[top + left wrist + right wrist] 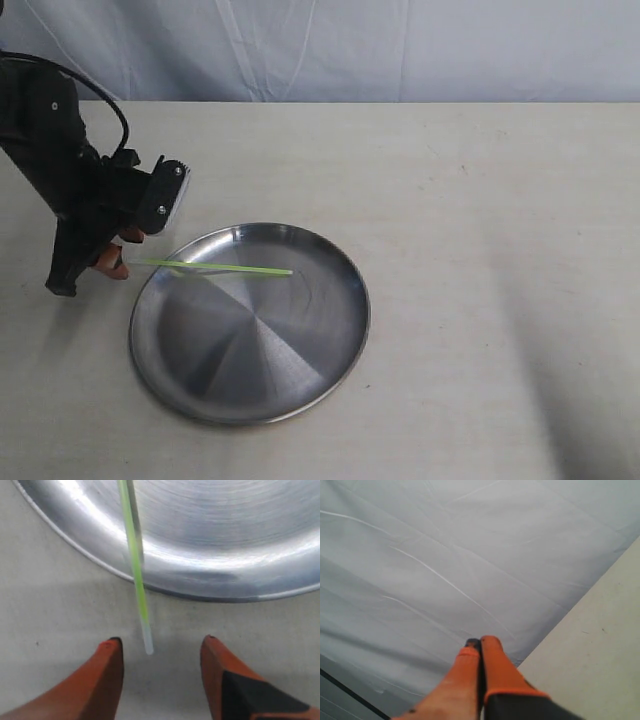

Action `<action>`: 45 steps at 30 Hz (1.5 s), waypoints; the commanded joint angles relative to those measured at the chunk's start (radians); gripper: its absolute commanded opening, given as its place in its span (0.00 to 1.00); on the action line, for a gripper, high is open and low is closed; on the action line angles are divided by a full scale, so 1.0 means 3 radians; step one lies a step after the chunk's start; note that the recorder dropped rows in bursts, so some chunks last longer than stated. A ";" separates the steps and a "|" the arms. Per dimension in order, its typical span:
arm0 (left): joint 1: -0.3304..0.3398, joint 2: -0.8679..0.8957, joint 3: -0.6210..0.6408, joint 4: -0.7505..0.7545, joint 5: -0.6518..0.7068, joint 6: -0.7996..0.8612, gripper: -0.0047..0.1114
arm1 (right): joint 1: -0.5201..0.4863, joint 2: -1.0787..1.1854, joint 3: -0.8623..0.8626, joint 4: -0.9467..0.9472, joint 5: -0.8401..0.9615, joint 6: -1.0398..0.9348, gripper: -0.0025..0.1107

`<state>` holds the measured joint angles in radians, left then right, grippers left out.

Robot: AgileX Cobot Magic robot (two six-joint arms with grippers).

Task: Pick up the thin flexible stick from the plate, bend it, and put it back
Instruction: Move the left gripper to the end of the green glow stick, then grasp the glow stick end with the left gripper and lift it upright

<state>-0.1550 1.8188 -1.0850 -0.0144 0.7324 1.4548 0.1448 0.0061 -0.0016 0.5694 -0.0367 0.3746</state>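
The lime-green thin flexible stick (215,267) lies straight across the upper left of the steel plate (290,385), its left end poking out over the rim onto the table. In the left wrist view the stick (134,555) ends in a pale tip just ahead of the space between my orange fingers (107,675). My left gripper (161,642) is open, down at the table left of the plate, with nothing between the fingers; the exterior view shows it too, as the left gripper (115,262). My right gripper (479,642) is shut on nothing, out of the exterior view, pointing at a grey backdrop.
The plate rests on a beige tabletop (480,250). A grey cloth backdrop (350,50) hangs behind the table's far edge. The left arm's black body (60,170) stands over the table's left side.
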 commanded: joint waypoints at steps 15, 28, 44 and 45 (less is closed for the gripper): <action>-0.0021 0.0314 0.0002 -0.0055 -0.0346 -0.0019 0.23 | -0.0016 -0.0020 0.0005 -0.0035 -0.0015 -0.0022 0.01; -0.0021 0.0247 0.0002 -0.0055 -0.0346 -0.0332 0.04 | -0.0016 -0.0020 0.0005 -0.0035 -0.0015 -0.0022 0.01; -0.0021 -0.0427 0.0002 -0.1096 0.0415 -0.1330 0.04 | -0.0016 -0.0020 0.0005 -0.0035 0.0000 -0.0022 0.01; -0.0026 -0.0435 0.0002 -0.1206 0.0561 -0.1368 0.04 | -0.0016 -0.0020 0.0005 -0.0035 0.0007 -0.0022 0.01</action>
<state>-0.1550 1.7065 -1.0850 -0.2696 0.7981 1.0833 0.1448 0.0061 -0.0016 0.5694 -0.0367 0.3746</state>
